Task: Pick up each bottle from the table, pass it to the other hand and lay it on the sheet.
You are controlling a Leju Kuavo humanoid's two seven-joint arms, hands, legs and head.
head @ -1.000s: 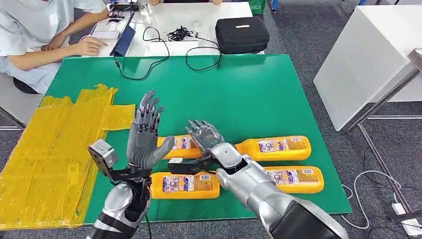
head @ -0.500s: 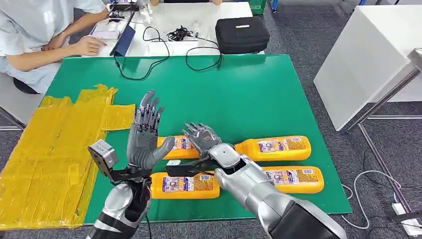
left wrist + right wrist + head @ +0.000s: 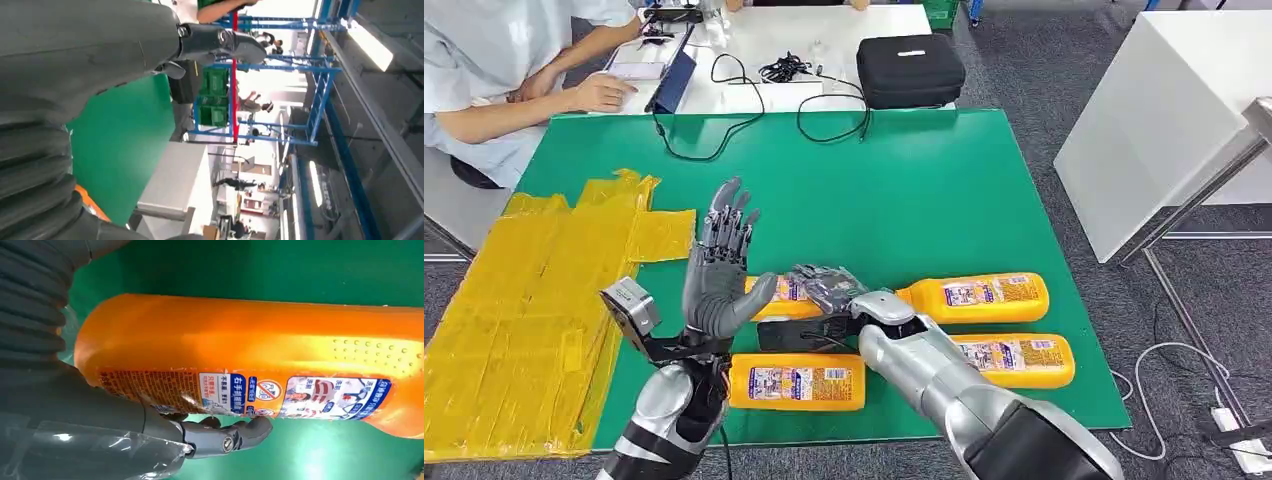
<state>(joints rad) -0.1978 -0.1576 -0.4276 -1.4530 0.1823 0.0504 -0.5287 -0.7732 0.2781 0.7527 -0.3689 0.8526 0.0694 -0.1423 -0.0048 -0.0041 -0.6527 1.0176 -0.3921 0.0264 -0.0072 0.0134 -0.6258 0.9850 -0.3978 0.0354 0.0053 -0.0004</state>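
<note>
Several orange bottles lie on the green table (image 3: pixel 944 190). My right hand (image 3: pixel 828 286) is bent down over the back-left bottle (image 3: pixel 772 298), which lies flat on the table. Its fingers are open over the bottle (image 3: pixel 250 340) and its thumb (image 3: pixel 225 439) is beside the labelled side. My left hand (image 3: pixel 720 268) stands upright just left of that bottle, open, with nothing in it. Other bottles lie at the back right (image 3: pixel 980 297), front left (image 3: pixel 796 381) and front right (image 3: pixel 1016 360). The yellow sheet (image 3: pixel 534 290) covers the table's left side.
A person (image 3: pixel 484 60) sits at the back left beside a laptop (image 3: pixel 674 82). A black case (image 3: pixel 911 68) and cables (image 3: pixel 754 100) lie on the white desk behind. A white table (image 3: pixel 1154 110) stands to the right.
My right hand has come down lower over the back-left bottle and turned, still open. The left hand has barely moved.
</note>
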